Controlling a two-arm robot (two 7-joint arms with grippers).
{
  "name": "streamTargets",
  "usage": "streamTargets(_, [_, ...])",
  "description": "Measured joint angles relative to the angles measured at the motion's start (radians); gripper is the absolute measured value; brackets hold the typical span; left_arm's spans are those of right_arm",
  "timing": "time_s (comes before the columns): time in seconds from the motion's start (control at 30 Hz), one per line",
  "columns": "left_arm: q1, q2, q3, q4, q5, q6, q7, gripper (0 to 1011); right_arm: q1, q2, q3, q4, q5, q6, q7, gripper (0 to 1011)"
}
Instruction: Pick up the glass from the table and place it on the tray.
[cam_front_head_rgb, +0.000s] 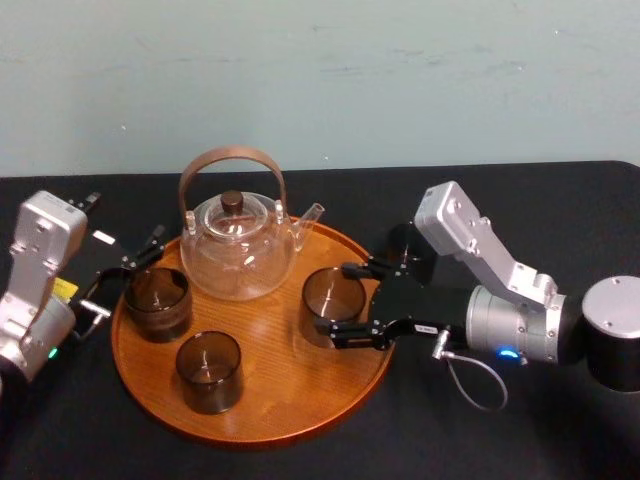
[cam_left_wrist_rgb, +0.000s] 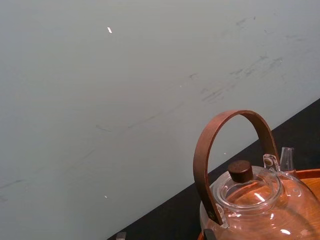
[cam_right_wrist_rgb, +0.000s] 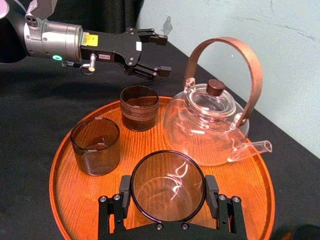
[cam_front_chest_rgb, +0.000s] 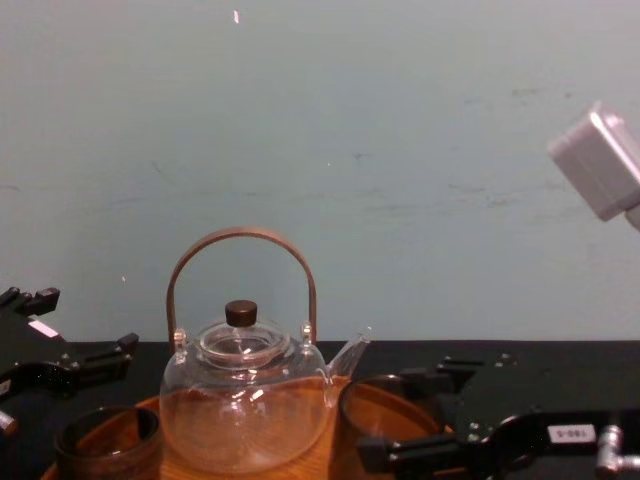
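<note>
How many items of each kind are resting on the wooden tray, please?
Smoky glasses: 2 (left and front; the right one is held above the tray by the right gripper)
Glass teapot: 1
Total: 3 on the tray
The left gripper hangs open beside the left glass.

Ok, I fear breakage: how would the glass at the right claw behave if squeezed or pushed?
Likely stiff but fragile: the glass is thin-walled and see-through, so the right claw should squeeze gently. Probably slippery, as its smooth wall shines. Unlikely to tip: it looks short and wide, held upright above the tray.
</note>
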Motion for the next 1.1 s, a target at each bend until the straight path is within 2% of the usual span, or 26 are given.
streamTargets(0.43, [0.0, 0.0, 0.0, 0.0, 0.0, 0.0, 0.0, 1001, 0.024, -0.03, -0.033, 0.048, -0.008, -0.01, 0.007, 900])
streamTargets(1.1, [0.0, 0.0, 0.0, 0.0, 0.0, 0.0, 0.0, 1001, 0.014, -0.023, -0.05, 0.046, -0.002, -0.006, 0.016, 900])
